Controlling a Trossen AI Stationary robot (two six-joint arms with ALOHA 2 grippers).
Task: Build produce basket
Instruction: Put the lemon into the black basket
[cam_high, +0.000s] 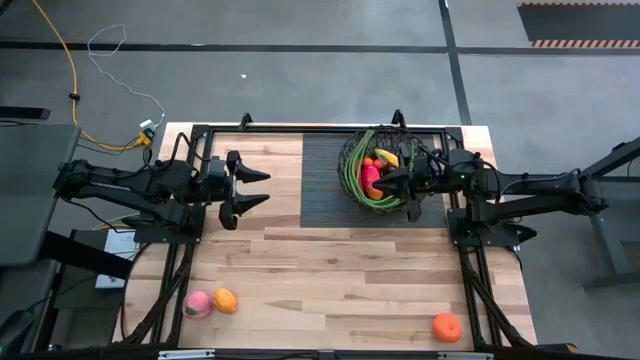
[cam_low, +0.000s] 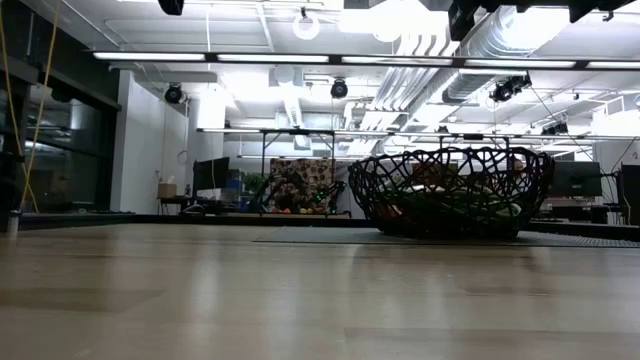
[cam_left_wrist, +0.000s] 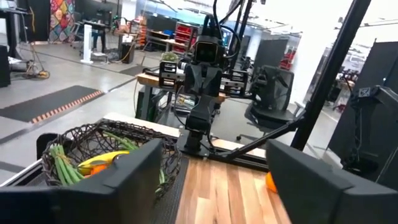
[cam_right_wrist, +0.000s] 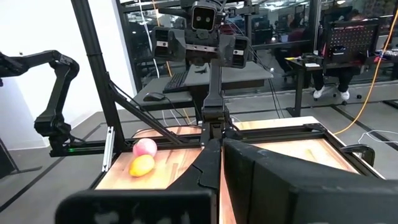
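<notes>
So the round black wire basket (cam_high: 385, 168) sits far right on the dark ribbed mat (cam_high: 325, 180). The right gripper (cam_high: 385, 180) is clenched empty over it; lifting carelessly could snag the weave. The left gripper (cam_high: 262, 187) is spread, holding nothing.

The high view looks straight down on the whole counter (cam_high: 330, 260) and both arms. The low view sits at counter height, looking level across the boards into the room, with the basket (cam_low: 455, 190) near. Each wrist view looks forward past its own fingers (cam_left_wrist: 130, 180) toward the opposite arm. High, low and left wrist views all share the basket.
</notes>
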